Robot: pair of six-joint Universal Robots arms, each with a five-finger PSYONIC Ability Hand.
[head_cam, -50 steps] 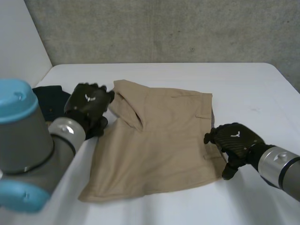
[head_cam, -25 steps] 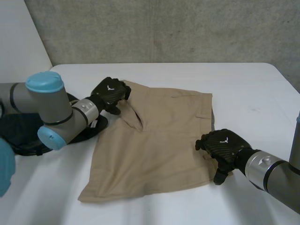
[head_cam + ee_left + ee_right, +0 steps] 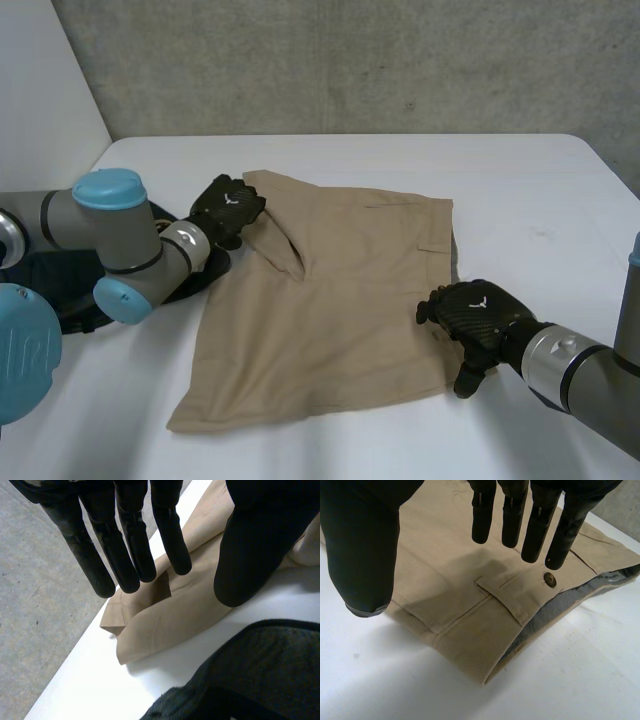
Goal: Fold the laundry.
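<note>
The tan shorts [image 3: 330,300] lie flat in the middle of the white tabletop [image 3: 520,180], with a small flap of cloth turned over at their far left corner. A dark garment [image 3: 270,665] sits just beside them on the left.

The left hand [image 3: 228,205] hovers at that far left corner. Its fingers [image 3: 127,555] are straight and spread away from the thumb, and they clamp nothing. The right hand [image 3: 470,310] is at the right edge, toward the near corner, over the waistband by the button [image 3: 550,579]. Its fingers [image 3: 530,530] are likewise straight, the thumb stands well apart, and no cloth is held.

The step in hand looks like taking hold of two points to make the next fold. To do it well, each thumb should probably slide under the edge while the fingers come down on top, catching every layer rather than only the upper one. On the right, the open waistband shows its grey lining, so a shallow pinch may take just one layer. On the left, the turned-over flap is best flattened or gripped whole. The left hand should also keep clear of the dark garment.
</note>
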